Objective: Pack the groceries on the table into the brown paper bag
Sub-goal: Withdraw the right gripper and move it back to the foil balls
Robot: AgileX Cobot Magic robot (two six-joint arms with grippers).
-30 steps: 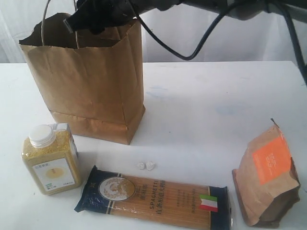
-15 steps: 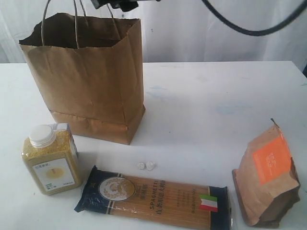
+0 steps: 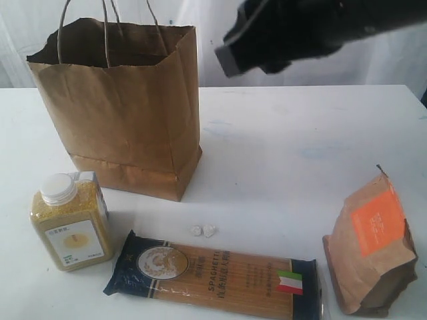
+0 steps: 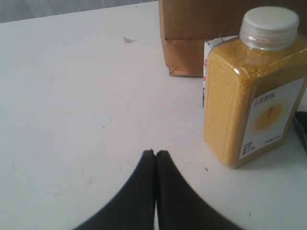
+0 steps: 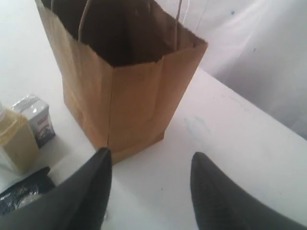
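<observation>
4 groceries lie unpacked on the bench [image 3: 300, 147]: yellow-grain bottle [image 3: 70, 223] and small carton [image 5: 36, 117] near-left, spaghetti packet [image 3: 213, 272] nearest, brown pouch [image 3: 373, 243] right. The brown paper bag [image 3: 123, 107] stands far-left, its contents hidden. The right pincer [image 5: 151, 158] is half-spread and empty; the left pincer [image 4: 155, 155] is closed and empty.

This looks like a robotics lab bench. A plain white tabletop [image 3: 280, 147], faintly smudged, stands before a draped white cloth backdrop [image 3: 13, 33]. A black robot arm [image 3: 313, 30] hangs over it. A few groceries, a paper bag [image 3: 127, 113], a grain bottle [image 3: 70, 223], a spaghetti packet [image 3: 213, 273] and a pouch [image 3: 373, 243], sit spaced apart like test items.
</observation>
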